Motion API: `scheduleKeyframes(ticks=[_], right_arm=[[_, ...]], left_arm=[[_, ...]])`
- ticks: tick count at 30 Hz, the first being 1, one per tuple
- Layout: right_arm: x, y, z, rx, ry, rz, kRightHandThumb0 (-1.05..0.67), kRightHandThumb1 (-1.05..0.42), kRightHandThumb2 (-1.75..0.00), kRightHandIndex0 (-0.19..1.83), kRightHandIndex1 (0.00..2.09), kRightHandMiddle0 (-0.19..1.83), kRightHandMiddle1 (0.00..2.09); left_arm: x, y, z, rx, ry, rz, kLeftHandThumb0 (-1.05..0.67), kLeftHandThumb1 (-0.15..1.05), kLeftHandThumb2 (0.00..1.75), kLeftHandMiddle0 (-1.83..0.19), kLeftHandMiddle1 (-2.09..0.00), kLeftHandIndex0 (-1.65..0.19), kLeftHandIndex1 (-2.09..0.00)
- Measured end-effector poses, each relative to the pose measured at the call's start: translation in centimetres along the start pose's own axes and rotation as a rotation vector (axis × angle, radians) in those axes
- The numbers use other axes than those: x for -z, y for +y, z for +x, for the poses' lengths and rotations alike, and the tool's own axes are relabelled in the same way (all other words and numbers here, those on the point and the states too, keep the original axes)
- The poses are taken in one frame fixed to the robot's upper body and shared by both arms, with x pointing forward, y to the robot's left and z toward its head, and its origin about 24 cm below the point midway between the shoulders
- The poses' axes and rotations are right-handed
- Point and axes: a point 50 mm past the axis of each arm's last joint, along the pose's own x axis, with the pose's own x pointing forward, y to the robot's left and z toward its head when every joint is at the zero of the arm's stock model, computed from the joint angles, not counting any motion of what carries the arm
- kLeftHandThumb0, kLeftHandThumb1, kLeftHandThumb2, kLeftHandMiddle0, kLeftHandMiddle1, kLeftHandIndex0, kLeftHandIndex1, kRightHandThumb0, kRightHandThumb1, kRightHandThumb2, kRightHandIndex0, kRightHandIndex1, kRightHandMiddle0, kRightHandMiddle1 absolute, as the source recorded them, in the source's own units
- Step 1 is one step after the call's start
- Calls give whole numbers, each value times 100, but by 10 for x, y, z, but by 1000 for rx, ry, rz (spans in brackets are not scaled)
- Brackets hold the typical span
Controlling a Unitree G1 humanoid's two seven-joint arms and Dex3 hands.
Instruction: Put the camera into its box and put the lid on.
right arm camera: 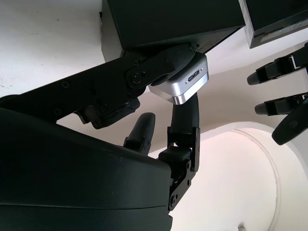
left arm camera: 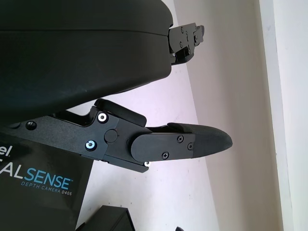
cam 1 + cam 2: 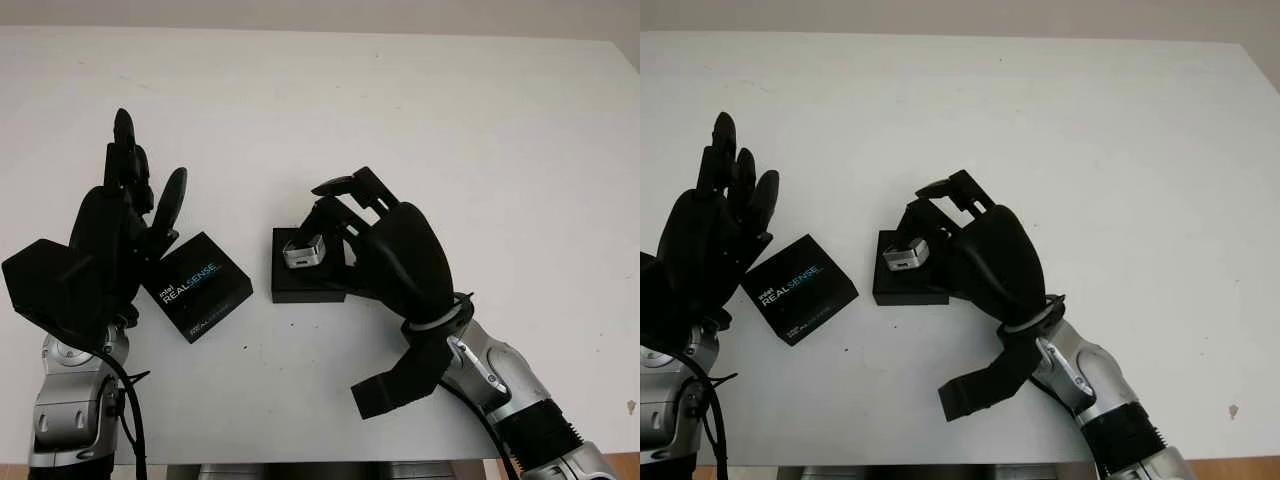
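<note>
1. The right hand grasps the small silver metal camera in its fingers and holds it over the open black box base, which sits near the middle of the white table.
2. In the right wrist view the camera's port end faces outward, pinched between 2 fingers; whether it touches the box base yet, I cannot tell.
3. The black square lid printed "RealSense" lies flat on the table just left of the box base, not yet fitted.
4. The left hand is raised at the left, beside the lid, open and holding nothing.
5. Risk: the camera looks tilted in the grasp, so letting go now may leave it askew across the box base's rim, and the lid would then not seat.
6. Risk: the right fingers crowd the box base; pulling away could nudge or drag it away from the lid.
7. Risk: the lid lies flat, so the left fingers may push it along the table instead of lifting it.
</note>
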Motion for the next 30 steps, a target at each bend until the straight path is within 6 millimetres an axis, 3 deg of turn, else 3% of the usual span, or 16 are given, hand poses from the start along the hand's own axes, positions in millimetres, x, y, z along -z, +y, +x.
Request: scheduleKeyframes(ticks=[15, 20, 23, 30], right_arm=[[1, -12, 2, -157, 16, -25, -48, -95, -7, 18, 92, 50, 135], [4, -30, 3, -294, 12, -55, -59, -100, -5, 23, 36, 40, 71], [7, -40, 2, -372, 15, -93, -60, -96, -5, 22, 18, 35, 46], [4, -62, 7, -469, 31, -131, -61, -92, -5, 8, 4, 22, 24]], left_arm=[[0, 2, 0, 1, -1, 2, -65, 105, 39, 19, 0, 19, 0], [-1, 3, 0, -5, -2, 3, -64, 105, 38, 19, 0, 19, 0], [-1, 3, 0, -6, -2, 3, -63, 105, 36, 19, 0, 19, 0], [-1, 3, 0, -4, -4, -13, -61, 105, 32, 19, 0, 19, 0]])
